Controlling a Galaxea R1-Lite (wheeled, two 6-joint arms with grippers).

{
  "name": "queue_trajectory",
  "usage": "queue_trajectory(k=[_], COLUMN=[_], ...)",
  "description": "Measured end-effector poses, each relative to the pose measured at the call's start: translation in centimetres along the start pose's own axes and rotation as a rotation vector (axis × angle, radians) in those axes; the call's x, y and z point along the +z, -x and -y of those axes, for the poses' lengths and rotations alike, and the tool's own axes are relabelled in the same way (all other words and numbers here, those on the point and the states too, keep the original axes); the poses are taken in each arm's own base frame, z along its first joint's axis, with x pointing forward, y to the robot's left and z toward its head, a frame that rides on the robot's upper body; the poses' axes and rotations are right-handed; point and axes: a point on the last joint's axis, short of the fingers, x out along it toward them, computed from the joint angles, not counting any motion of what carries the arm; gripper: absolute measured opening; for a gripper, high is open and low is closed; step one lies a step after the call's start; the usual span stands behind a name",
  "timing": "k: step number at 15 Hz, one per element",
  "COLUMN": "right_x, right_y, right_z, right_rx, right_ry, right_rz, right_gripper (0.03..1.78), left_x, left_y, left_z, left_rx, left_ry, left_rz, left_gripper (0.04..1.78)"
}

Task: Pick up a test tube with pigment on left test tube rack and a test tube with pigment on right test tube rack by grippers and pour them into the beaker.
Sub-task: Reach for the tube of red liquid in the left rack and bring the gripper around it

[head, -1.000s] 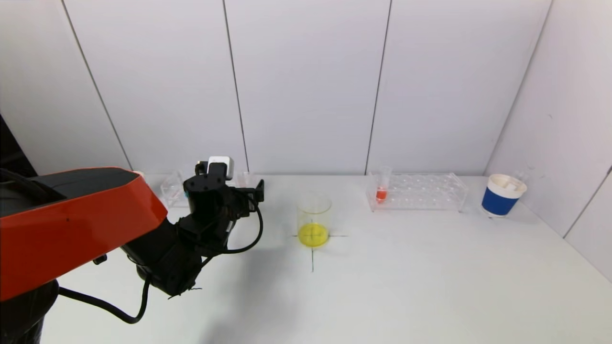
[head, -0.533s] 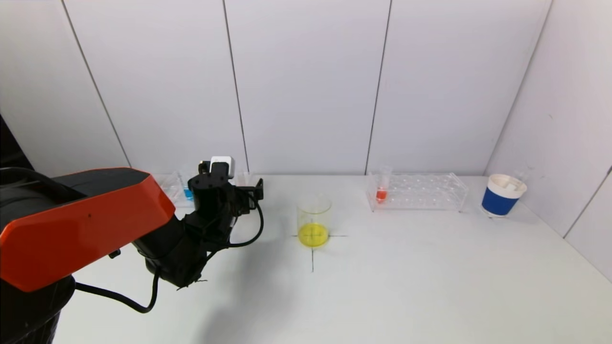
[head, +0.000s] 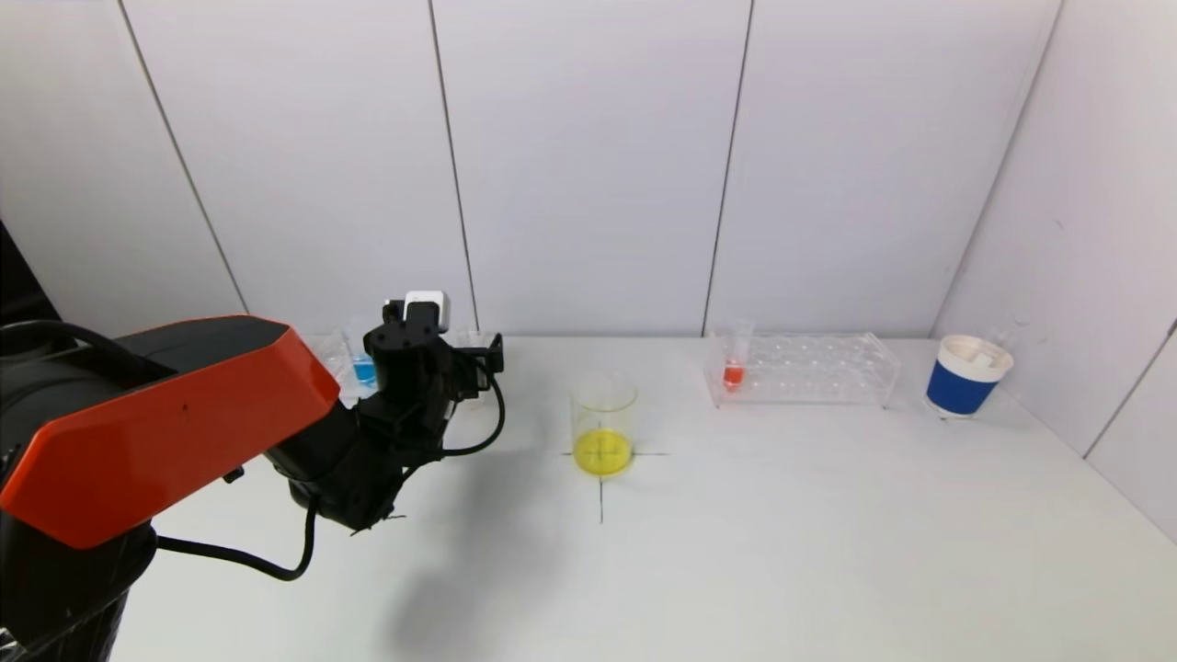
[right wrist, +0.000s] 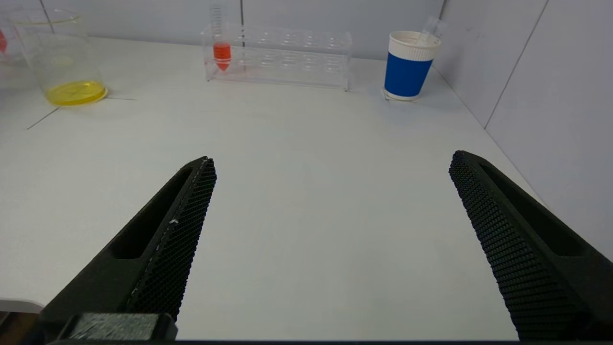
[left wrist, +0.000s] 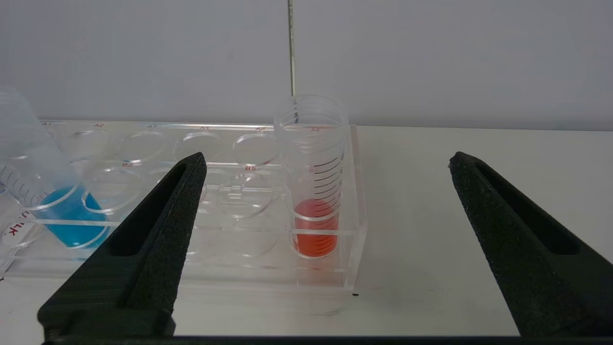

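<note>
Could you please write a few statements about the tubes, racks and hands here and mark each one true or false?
1. The left hand is open, with the red tube in the left rack standing between its fingers. True.
2. The left hand already grips the blue tube. False: that tube sits in the rack, untouched, off to one side.
3. The beaker holds yellow liquid. True.
4. The right rack is full of tubes. False: only one tube with orange-red pigment shows, at the end nearest the beaker.
5. The right hand is shut on a tube. False: it is open and holds nothing.
</note>
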Motion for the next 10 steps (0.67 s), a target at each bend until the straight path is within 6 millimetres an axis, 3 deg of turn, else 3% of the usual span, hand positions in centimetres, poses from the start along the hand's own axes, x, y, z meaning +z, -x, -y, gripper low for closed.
queue_trajectory(k=[10], right_x=[0.0], right_y=[0.0], right_z=[0.0], right_rx=[0.0], right_ry=[0.0], right_rz=[0.0], right_gripper=[1.77], left_x=[-0.5], left_y=[-1.4], left_z=[0.0], left_rx=[0.007], left_ry=[0.001], left_rz=[0.014], left_gripper=[1.77])
